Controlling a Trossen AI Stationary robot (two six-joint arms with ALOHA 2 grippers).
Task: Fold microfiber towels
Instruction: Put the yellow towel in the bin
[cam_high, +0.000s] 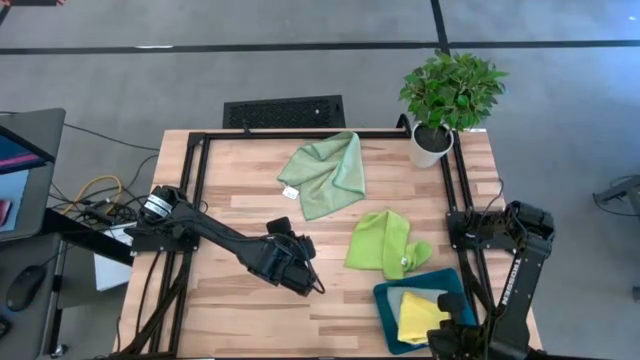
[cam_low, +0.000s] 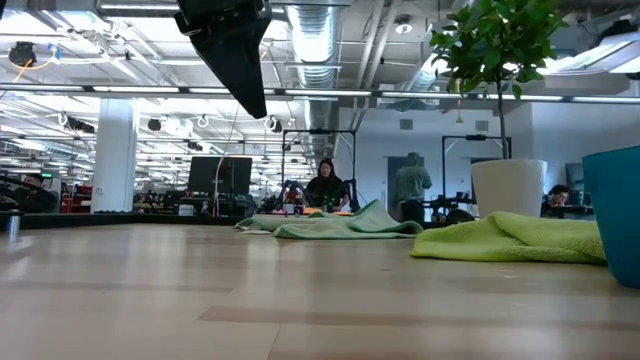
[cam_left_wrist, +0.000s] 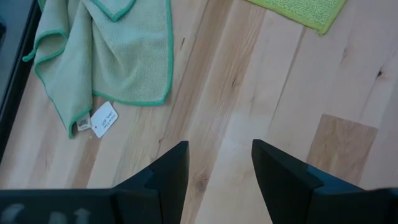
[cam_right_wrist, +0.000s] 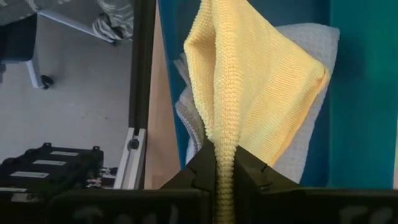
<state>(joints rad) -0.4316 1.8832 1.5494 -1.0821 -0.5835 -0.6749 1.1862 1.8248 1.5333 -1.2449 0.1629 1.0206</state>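
A sage green towel (cam_high: 325, 172) lies crumpled at the table's far middle, its white tag (cam_left_wrist: 103, 118) on the wood. A lime green towel (cam_high: 385, 243) lies bunched right of centre. At the near right stands the teal tray (cam_high: 385, 318). In it a yellow towel (cam_high: 415, 315) lies on a light grey-blue one (cam_right_wrist: 314, 53). My right gripper (cam_right_wrist: 222, 163) is above the tray, shut on the yellow towel. My left gripper (cam_left_wrist: 221, 174) hangs open over bare wood near the table's middle, nearer than the sage towel and left of the lime one, touching nothing. My right gripper pinches a bunched ridge of the yellow towel (cam_right_wrist: 222, 140) between its two fingers, coming from above and pointing down. Whether it has one layer or several I cannot tell. The cloth is drawn up into a peak at the fingers, and its spread lower part (cam_right_wrist: 267, 81) rests on the grey-blue towel in the tray.
A potted plant (cam_high: 440, 110) stands at the far right corner. Black frame rails (cam_high: 200, 180) run along the table's left, far and right sides. Bare wood (cam_high: 220, 310) stretches across the near left. People and desks show in the room beyond the far edge (cam_low: 325, 185).
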